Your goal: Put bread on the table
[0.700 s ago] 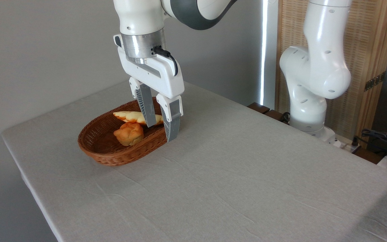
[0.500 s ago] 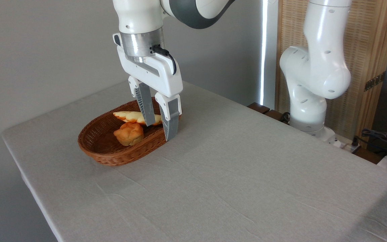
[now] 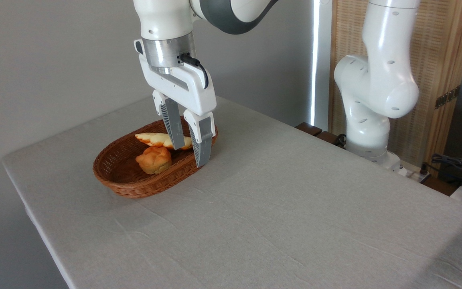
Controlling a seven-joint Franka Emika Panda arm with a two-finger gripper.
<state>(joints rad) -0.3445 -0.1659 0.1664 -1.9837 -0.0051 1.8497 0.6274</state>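
In the fixed camera view, your gripper [image 3: 191,152] is hanging over the wicker basket [image 3: 114,180] with its fingers [image 3: 173,129] spread and gripping nothing. The bread [image 3: 155,139] is lying inside that basket at the table's [image 3: 279,208] ten o'clock, resting against the bun [image 3: 153,159] at its six o'clock.

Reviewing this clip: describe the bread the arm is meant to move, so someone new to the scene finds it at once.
On the grey cloth table, look at the oval brown wicker basket near its far left corner. The bread lies along the basket's back side, under the open gripper. It is long, pale golden and pointed at its visible end, unlike the small round orange-brown bun in front of it.
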